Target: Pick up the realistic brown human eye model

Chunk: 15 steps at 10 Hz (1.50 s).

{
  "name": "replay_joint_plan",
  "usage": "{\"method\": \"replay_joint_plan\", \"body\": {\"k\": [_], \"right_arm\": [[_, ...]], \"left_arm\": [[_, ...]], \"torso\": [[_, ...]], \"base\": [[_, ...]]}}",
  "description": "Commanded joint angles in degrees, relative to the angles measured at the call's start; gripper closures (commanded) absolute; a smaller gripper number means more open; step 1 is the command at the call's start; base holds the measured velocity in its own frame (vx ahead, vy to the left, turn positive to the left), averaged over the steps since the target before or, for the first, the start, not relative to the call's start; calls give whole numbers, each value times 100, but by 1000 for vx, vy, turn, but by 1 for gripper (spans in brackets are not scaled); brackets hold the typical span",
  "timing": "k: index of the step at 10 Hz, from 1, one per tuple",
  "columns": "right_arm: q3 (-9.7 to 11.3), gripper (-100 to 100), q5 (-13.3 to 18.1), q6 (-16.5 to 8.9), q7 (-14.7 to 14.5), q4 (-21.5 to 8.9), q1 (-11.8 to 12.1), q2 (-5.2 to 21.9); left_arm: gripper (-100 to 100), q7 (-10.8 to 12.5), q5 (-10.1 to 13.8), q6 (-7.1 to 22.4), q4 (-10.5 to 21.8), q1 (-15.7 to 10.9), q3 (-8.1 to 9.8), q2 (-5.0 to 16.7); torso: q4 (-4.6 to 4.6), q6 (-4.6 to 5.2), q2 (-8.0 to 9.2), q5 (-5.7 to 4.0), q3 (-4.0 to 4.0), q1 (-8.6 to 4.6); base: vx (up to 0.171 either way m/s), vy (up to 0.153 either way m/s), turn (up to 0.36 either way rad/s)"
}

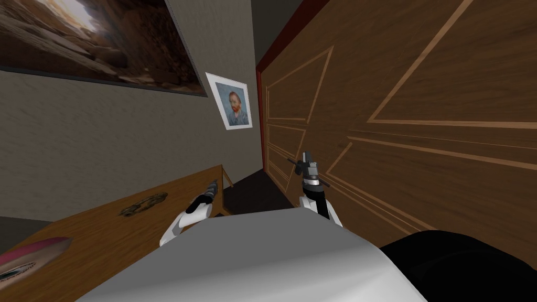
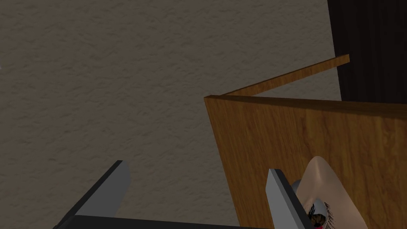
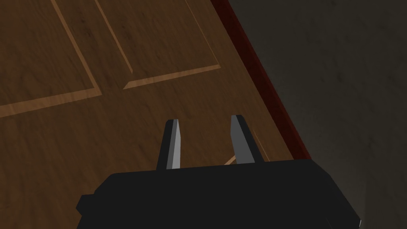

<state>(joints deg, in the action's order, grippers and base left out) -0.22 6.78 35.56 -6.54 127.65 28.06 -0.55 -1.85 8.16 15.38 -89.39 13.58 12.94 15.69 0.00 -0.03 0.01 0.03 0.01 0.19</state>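
Note:
On the wooden table (image 1: pixel 105 230) lies a small eye model (image 1: pixel 144 203), close to my left gripper (image 1: pixel 212 185). The left wrist view shows it as a skin-coloured lid with dark lashes and a brown iris (image 2: pixel 324 198), just outside one finger (image 2: pixel 282 195) of my left gripper (image 2: pixel 198 169). That gripper is open, with nothing between its fingers. My right gripper (image 1: pixel 305 157) is raised before a wooden panelled door (image 1: pixel 409 131). Its fingers (image 3: pixel 205 119) stand a narrow gap apart and hold nothing.
A larger pink eye model (image 1: pixel 26 262) lies at the table's near left end. The table's far corner (image 2: pixel 210 99) meets a beige wall (image 1: pixel 105 136) hung with two pictures. A dark gap (image 1: pixel 251 194) separates table and door.

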Motion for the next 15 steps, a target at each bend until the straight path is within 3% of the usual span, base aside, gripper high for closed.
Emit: {"method": "replay_joint_plan", "body": {"k": [1,2,13,15], "right_arm": [[0,0,0,0,0,0,0,0],[0,0,0,0,0,0,0,0],[-1,0,0,0,0,0,0,1],[-1,0,0,0,0,0,0,1]], "left_arm": [[-100,24,153,268,268,-103,91,77],[-100,24,153,268,268,-103,91,77],[-100,31,902,1519,1470,-590,523,218],[-100,30,912,1521,1487,-601,529,219]], "torso": [[0,0,0,0,0,0],[0,0,0,1,0,7],[0,-1,0,6,0,24],[-1,-1,-5,6,-3,27]], "base": [[2,59,-44],[5,54,-22],[4,89,-29],[15,89,-19]]}}
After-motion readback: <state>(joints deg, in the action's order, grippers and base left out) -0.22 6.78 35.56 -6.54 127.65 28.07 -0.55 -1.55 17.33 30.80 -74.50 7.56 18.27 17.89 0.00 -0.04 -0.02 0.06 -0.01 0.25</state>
